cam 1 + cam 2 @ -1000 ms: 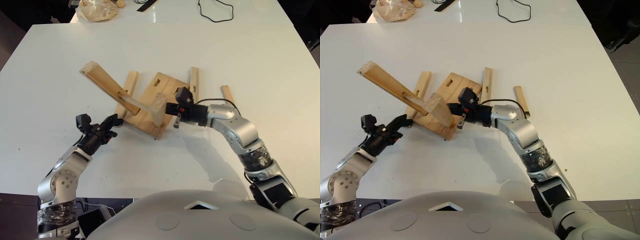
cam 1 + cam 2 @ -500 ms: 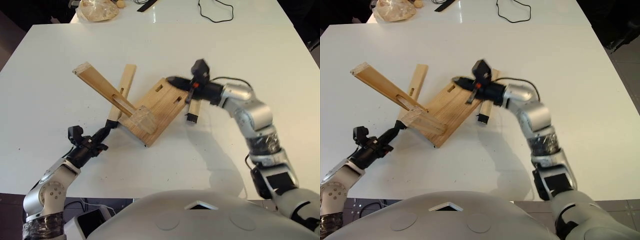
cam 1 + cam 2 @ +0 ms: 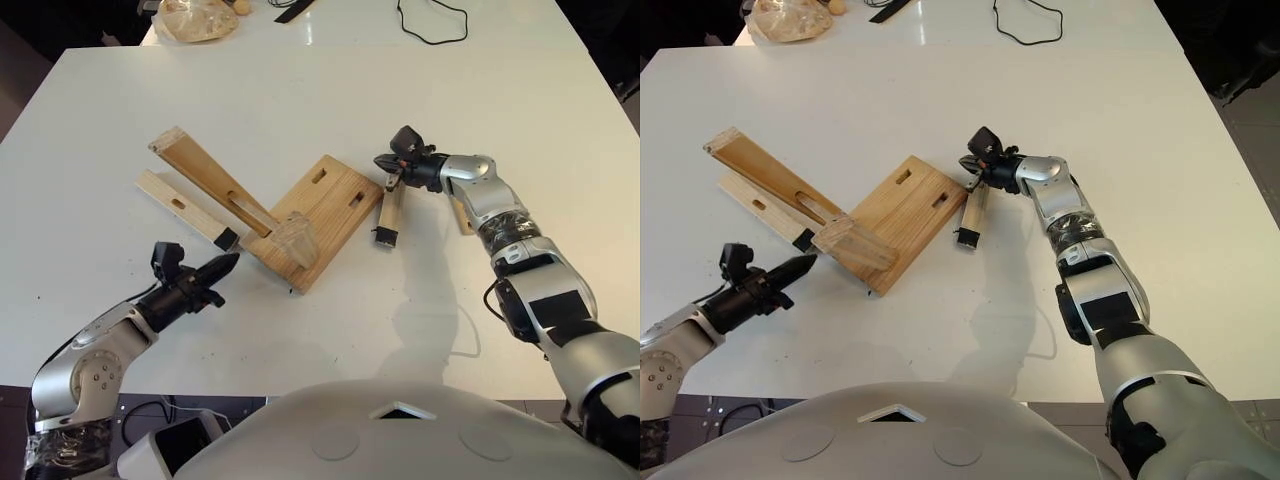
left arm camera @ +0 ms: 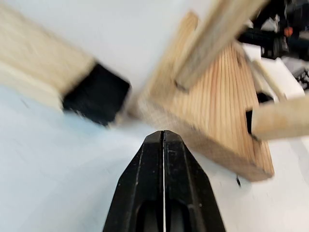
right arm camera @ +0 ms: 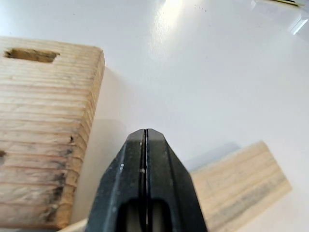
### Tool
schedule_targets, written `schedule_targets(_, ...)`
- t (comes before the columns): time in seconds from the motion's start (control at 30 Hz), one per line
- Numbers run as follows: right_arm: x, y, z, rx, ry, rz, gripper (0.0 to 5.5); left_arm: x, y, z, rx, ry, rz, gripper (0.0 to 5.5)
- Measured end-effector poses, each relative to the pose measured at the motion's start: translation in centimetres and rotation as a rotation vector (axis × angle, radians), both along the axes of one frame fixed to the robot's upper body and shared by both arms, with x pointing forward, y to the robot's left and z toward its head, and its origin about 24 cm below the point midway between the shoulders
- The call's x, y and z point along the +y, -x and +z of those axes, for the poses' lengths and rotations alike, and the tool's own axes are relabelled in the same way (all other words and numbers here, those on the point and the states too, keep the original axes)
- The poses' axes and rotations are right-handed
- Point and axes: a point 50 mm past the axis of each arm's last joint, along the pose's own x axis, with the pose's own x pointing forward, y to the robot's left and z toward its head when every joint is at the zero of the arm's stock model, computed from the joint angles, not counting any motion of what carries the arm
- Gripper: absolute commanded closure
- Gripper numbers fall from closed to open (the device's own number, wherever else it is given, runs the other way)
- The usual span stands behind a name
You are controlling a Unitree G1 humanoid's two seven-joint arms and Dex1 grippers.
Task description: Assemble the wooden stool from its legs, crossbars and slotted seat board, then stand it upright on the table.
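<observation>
Black and pinched fully together, my left gripper (image 3: 230,261) holds nothing and sits low over the white table (image 3: 400,90). Just ahead of its tip lies the black-capped end of a loose leg (image 3: 180,207), flat on the table. Right beside that is the near edge of the seat board (image 3: 325,205). A slotted leg (image 3: 205,178) rises at a slant from the board, running away beyond the loose one. My right gripper (image 3: 381,161) is likewise closed tight on nothing. It is poised just off the board's far corner, over the top end of a second leg (image 3: 390,212) that lies alongside the board. Whether it touches that leg I cannot tell. A short wooden piece (image 3: 461,215) lies just past my right forearm.
</observation>
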Motion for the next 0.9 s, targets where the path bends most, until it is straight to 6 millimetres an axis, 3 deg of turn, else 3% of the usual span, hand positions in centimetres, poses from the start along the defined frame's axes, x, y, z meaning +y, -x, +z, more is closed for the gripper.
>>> schedule_targets(0.1, 0.0, -0.1, 0.0, 0.024, 0.017, 0.048, 5.47, -2.4, 0.8, -0.5, 0.037, -0.001, -0.147, 5.5)
schedule_targets(0.37, 0.0, 0.5, -0.2, 0.06, 0.095, 0.228, 5.47, -3.5, -0.5, -0.9, -0.014, -0.03, -0.213, 5.5)
schedule_targets(0.57, -2.5, 0.8, 0.6, 0.098, 0.175, 0.319, 5.47, -4.0, -2.2, -1.3, -0.072, -0.073, -0.179, 5.5)
schedule_targets(0.73, -4.0, 1.8, 1.4, 0.129, 0.223, 0.445, 5.47, -3.3, -4.5, -1.4, -0.138, -0.14, -0.053, 5.5)
schedule_targets(0.9, -3.3, 4.0, 1.1, 0.169, 0.198, 0.608, 5.47, -2.3, -6.7, -1.3, -0.177, -0.187, 0.116, 5.5)
